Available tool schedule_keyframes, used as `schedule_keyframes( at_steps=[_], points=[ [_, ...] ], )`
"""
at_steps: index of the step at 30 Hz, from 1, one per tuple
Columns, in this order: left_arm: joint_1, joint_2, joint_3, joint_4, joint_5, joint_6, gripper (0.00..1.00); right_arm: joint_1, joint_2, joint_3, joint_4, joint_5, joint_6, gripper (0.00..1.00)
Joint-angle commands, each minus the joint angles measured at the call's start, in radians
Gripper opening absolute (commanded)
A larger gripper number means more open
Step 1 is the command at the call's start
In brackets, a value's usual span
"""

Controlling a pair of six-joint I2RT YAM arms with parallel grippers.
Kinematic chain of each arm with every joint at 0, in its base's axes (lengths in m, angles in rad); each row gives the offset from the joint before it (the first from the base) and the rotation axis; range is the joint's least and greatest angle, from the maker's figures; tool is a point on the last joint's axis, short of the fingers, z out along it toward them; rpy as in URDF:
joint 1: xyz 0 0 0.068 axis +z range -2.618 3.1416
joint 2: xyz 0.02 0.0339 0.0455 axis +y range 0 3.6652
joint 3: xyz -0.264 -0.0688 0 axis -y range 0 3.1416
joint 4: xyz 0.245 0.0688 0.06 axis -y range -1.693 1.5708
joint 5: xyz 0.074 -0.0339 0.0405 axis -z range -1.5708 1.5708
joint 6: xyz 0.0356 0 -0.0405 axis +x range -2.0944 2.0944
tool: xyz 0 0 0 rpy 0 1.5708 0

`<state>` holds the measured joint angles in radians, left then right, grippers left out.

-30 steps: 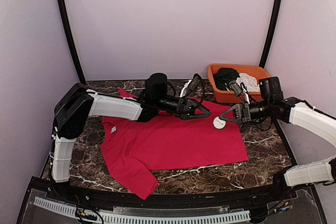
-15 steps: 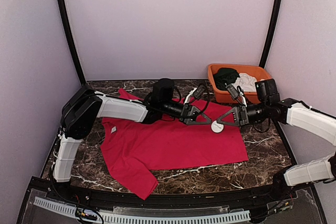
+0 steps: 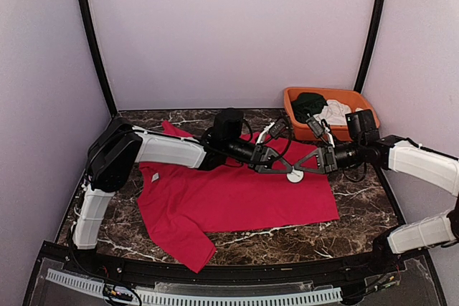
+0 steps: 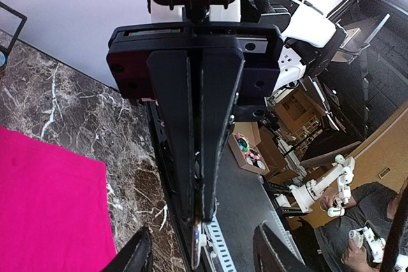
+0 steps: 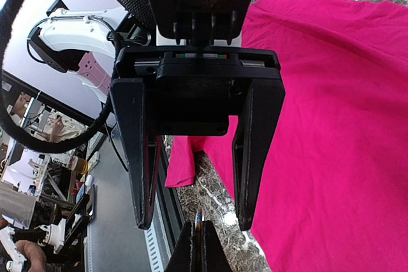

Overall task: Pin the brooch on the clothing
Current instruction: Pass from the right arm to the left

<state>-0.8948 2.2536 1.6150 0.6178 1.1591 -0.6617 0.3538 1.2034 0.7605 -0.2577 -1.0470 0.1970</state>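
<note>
You are holding the brooch [image 3: 295, 175] at the red T-shirt [image 3: 229, 202]
The red T-shirt is lying spread on the marble table [image 3: 287, 238] in front of you; over its far right part your right gripper [image 3: 301, 169] is pinching the white brooch tight at its tips, and your left gripper [image 3: 278, 167] is facing it, fingers standing apart just beside the brooch; beyond, the orange basket [image 3: 305, 132] is holding the dark green garment [image 3: 308, 103] and the white garment [image 3: 336, 112]

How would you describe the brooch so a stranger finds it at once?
Find the bright red T-shirt on the dark marble table. Over its right part the right gripper pinches a small round white brooch. Nothing else there is round and white.
</note>
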Motion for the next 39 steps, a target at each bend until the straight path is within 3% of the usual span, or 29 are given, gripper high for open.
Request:
schedule_keyframes(
  at_steps=[1, 17, 25, 30, 35, 39],
  points=[
    [-0.007, 0.004, 0.014, -0.03, 0.024, 0.025, 0.5, 0.008, 0.004, -0.009, 0.032, -0.002, 0.005, 0.0],
    [-0.014, 0.015, 0.029, -0.017, 0.025, 0.014, 0.27, 0.009, 0.007, -0.01, 0.034, -0.004, 0.007, 0.0],
    [-0.015, 0.025, 0.037, -0.018, 0.019, 0.014, 0.06, 0.01, 0.006, -0.011, 0.03, -0.007, 0.005, 0.0],
    [-0.015, 0.03, 0.043, -0.013, 0.015, 0.002, 0.01, 0.01, 0.007, -0.005, 0.023, -0.001, 0.001, 0.0],
    [-0.01, 0.026, 0.008, 0.108, -0.006, -0.064, 0.01, 0.005, -0.022, 0.003, 0.018, 0.001, 0.001, 0.37],
    [0.012, 0.006, -0.051, 0.272, -0.067, -0.178, 0.01, -0.019, -0.075, 0.007, 0.018, 0.001, 0.005, 0.54]
  ],
)
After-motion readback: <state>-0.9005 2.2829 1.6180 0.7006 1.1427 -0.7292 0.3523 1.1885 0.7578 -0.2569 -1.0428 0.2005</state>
